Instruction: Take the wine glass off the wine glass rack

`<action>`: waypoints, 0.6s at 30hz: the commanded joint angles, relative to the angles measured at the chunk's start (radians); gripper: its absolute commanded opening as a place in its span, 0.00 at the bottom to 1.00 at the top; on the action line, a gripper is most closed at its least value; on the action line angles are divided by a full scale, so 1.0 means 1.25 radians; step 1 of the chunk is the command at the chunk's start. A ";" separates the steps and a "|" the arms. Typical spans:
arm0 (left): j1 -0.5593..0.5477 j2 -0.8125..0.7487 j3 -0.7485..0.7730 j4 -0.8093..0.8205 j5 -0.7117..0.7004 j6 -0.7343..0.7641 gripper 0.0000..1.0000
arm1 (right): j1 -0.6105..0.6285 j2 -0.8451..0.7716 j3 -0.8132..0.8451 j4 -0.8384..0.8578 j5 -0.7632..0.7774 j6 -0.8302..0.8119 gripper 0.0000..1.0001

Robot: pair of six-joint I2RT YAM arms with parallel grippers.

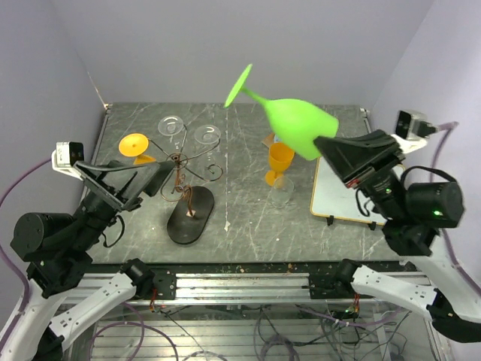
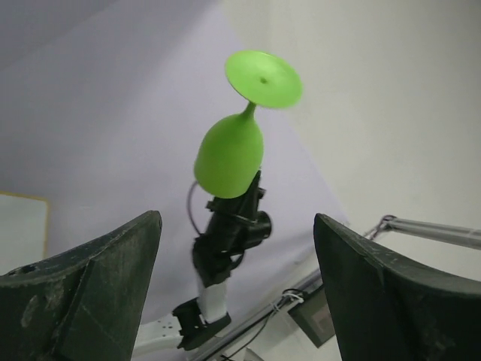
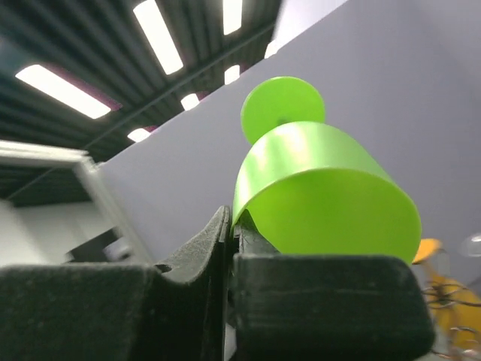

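Wide shot first: the grey marbled bench (image 1: 248, 233) runs across the frame, with an arm bolted at each near corner. On the left half stands the wine glass rack (image 1: 180, 167), copper wire scrolls on a dark oval base (image 1: 190, 216). High over the right half is the one to watch: the green wine glass (image 1: 301, 124) is up in the air, well apart from the rack, foot tilted up and back, bowl angled down toward the arm.

The right end effector (image 3: 231, 233) has its fingers pressed together on the rim of that bowl, pinching the wall between them. The left end effector (image 2: 237, 222) sits just beside the rack, fingers spread wide and gripping nothing.

So, progress: the lift-off looks done, since this glass is free of the wire. What I'd judge is left is finding it a place to land, perhaps on the bench.

As for what holds what, the rack carries an orange glass (image 1: 135, 143) on its left arm and what look like two clear glasses (image 1: 171, 124) (image 1: 207, 135) on the far arms. Another orange glass (image 1: 279, 159) and a small clear glass (image 1: 282, 194) stand mid-bench. No liquid shows in any of them.
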 commanded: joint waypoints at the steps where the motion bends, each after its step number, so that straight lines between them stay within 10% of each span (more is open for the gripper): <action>1: 0.002 -0.040 -0.017 -0.106 -0.096 0.103 0.93 | 0.002 -0.034 0.083 -0.436 0.262 -0.227 0.00; 18: 0.002 0.089 0.369 -0.638 -0.340 0.410 0.90 | 0.001 0.090 0.113 -1.258 0.216 -0.370 0.00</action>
